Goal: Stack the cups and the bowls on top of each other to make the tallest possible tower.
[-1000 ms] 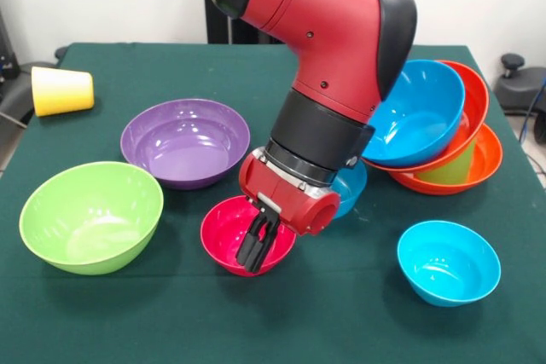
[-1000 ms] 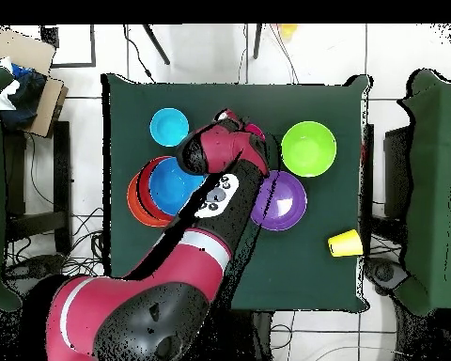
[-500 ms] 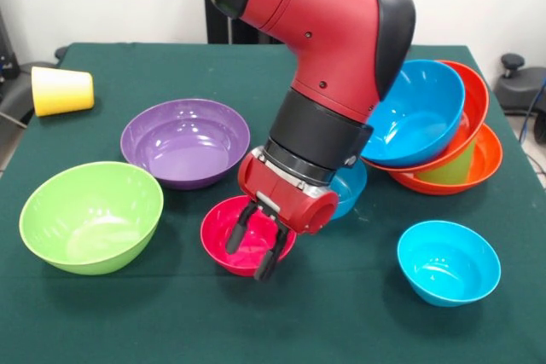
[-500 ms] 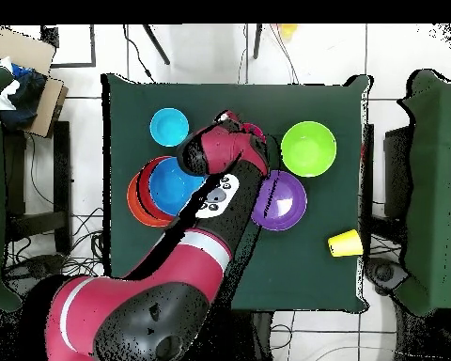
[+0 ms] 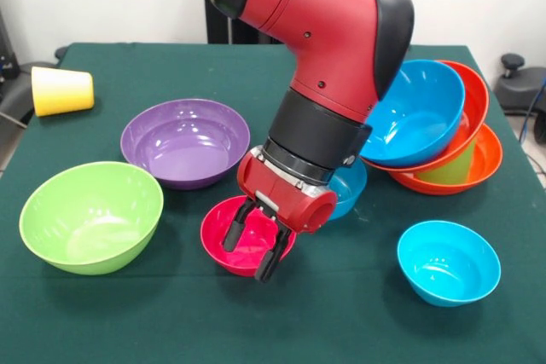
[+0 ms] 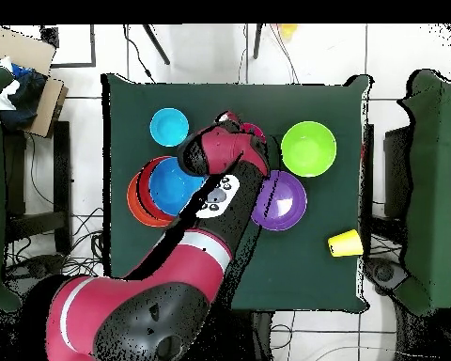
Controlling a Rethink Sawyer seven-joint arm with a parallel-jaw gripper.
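My gripper (image 5: 249, 251) hangs open over the small pink-red bowl (image 5: 215, 232), one finger inside it and the other at its near right rim. In the overhead view the gripper (image 6: 241, 123) mostly hides that bowl (image 6: 255, 129). The tower (image 5: 444, 138) leans at the right: a blue bowl (image 5: 416, 117) in tilted orange bowls (image 5: 482, 164), with a light green cup (image 5: 450, 168) wedged between them. A second blue bowl (image 5: 351, 189) peeks from behind the arm. The purple bowl (image 5: 185, 142), lime green bowl (image 5: 91, 215) and cyan bowl (image 5: 448, 262) stand apart. The yellow cup (image 5: 61, 91) lies on its side.
The table (image 5: 256, 74) has a dark green cloth. From above, the cyan bowl (image 6: 169, 126), lime green bowl (image 6: 309, 149), purple bowl (image 6: 287, 202) and yellow cup (image 6: 344, 243) ring the arm. The red arm covers the table's middle.
The fingers were shut inside the pink-red bowl a second ago and have spread open. The arm and the bowls have stayed where they were.
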